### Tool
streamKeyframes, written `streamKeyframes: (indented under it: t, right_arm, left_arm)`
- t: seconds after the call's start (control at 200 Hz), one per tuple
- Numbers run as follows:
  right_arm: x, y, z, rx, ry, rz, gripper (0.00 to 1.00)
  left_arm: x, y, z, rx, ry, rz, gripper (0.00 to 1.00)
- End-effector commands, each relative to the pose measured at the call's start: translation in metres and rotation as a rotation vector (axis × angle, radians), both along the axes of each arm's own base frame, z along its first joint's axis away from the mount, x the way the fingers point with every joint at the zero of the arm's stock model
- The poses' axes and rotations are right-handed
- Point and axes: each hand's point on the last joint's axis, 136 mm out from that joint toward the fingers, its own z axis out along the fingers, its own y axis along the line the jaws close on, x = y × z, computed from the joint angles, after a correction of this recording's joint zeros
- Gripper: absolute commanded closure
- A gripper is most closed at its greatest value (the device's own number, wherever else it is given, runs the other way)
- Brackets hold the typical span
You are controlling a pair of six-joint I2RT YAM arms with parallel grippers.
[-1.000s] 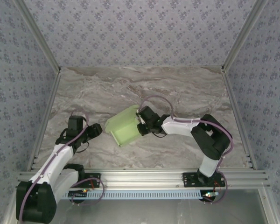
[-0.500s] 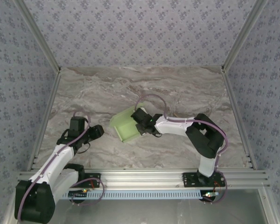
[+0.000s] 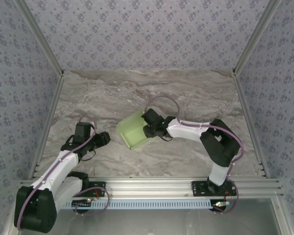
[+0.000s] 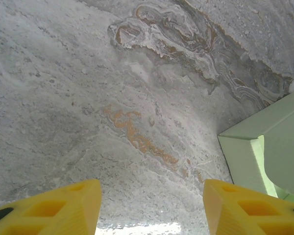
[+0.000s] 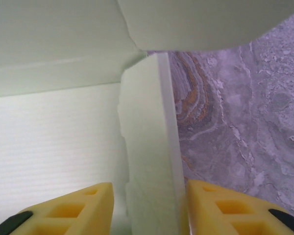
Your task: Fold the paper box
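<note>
Box (image 3: 131,131) was part-formed: walls raised, flaps unclosed. Right gripper (image 5: 149,196) was spread astride one wall; left gripper (image 4: 152,196) was spread, empty.

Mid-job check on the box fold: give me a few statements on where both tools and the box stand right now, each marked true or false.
1. The left tool is open over the bare marble table, with nothing between its fingers. True.
2. The right tool hangs well clear of the paper box. False: its fingers stand on either side of one wall of the box.
3. The paper box lies as a flat sheet. False: it has raised walls.
4. The paper box sits nearer the right tool than the left tool. True.
5. The left tool touches the paper box. False: bare marble lies between them.
</note>
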Motion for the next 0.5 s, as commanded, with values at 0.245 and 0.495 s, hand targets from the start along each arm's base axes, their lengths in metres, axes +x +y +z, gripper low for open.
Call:
streamKeyframes:
  t: [0.245,0.495]
  right_arm:
    - [-0.006,0.0,0.035,0.181,0.012,0.033,0.39]
    - [-0.01,-0.022,0.047,0.342,0.069,0.077,0.41]
  left_arm:
    - [-0.002,-0.016,0.003,-0.058,-0.006,-0.05,0.43]
    - [-0.025,-0.044,0.015,-0.262,-0.037,-0.086,0.41]
